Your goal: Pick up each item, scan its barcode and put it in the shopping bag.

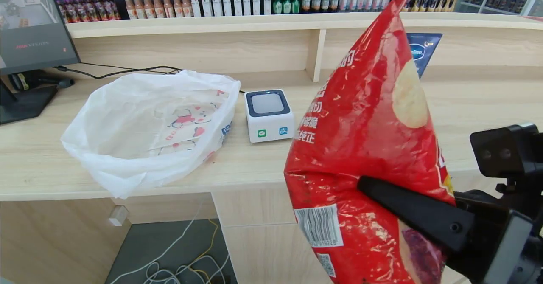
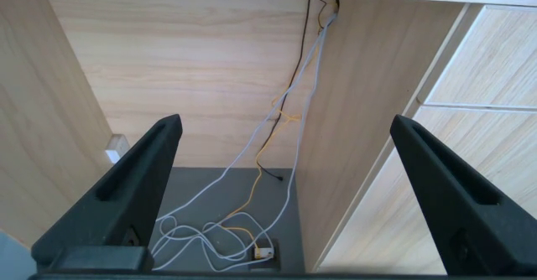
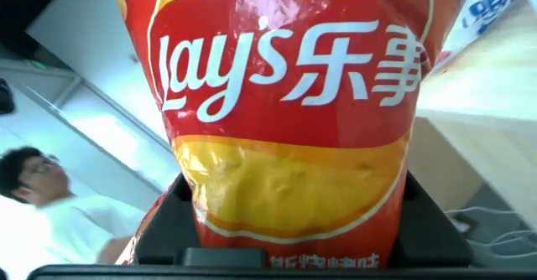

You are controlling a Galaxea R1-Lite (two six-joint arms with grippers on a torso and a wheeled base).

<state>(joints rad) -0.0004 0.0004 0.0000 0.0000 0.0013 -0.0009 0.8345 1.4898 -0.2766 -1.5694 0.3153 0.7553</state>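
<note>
- Jaws of the right gripper [image 1: 369, 188] are clamped on the lower part of the red chip bag [image 1: 373, 127], one black finger lying across its face; jaws of the left gripper [image 2: 287, 129] stand spread wide with nothing between them, below the counter top, facing loose cables [image 2: 252, 188] on the floor
- wooden counter [image 1: 466, 101] runs across the head view, with a raised shelf behind it
- chip bag is held in the air on the robot's right, tilted with its top corner uppermost, to the right of the scanner and apart from it; a barcode [image 1: 319, 224] shows on its lower edge
- white shopping bag [image 1: 106, 161] sits open on the counter at the left
- dark monitor [image 1: 29, 25] stands at the far left
- white scanner [image 1: 269, 115] sits just beside the shopping bag
- row of bottles [image 1: 254, 1] lines the shelf
</note>
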